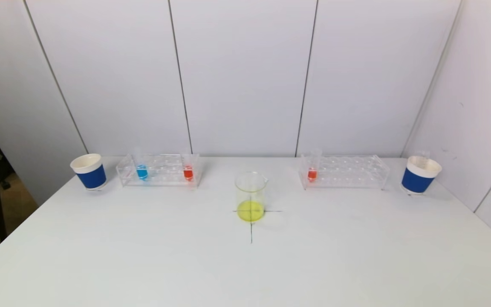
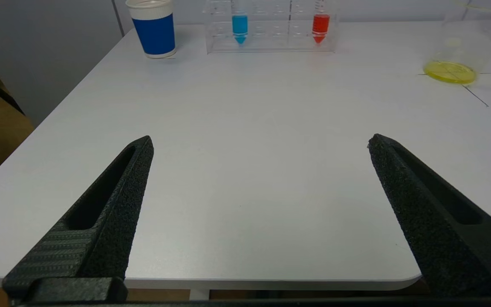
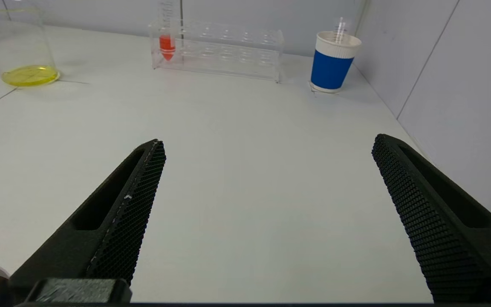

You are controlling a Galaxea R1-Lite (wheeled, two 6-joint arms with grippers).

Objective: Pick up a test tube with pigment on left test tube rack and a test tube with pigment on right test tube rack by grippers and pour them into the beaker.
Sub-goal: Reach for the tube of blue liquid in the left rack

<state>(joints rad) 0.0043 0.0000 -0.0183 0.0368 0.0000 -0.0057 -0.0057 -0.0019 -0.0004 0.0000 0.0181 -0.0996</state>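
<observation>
The left clear rack (image 1: 160, 170) holds a blue-pigment tube (image 1: 142, 171) and a red-pigment tube (image 1: 188, 172); both show in the left wrist view, blue (image 2: 240, 27) and red (image 2: 320, 27). The right clear rack (image 1: 343, 171) holds one red-pigment tube (image 1: 312, 174), which also shows in the right wrist view (image 3: 167, 44). The glass beaker (image 1: 250, 197) with yellow liquid stands on a black cross mark at the table's middle. My left gripper (image 2: 260, 143) is open and empty over the table's near left edge. My right gripper (image 3: 267, 145) is open and empty over the near right part. Neither gripper shows in the head view.
A blue and white paper cup (image 1: 89, 171) stands left of the left rack. Another cup (image 1: 420, 175), with a clear tube in it, stands right of the right rack. White walls close the back and right side. The table's left edge (image 1: 11, 230) drops to the floor.
</observation>
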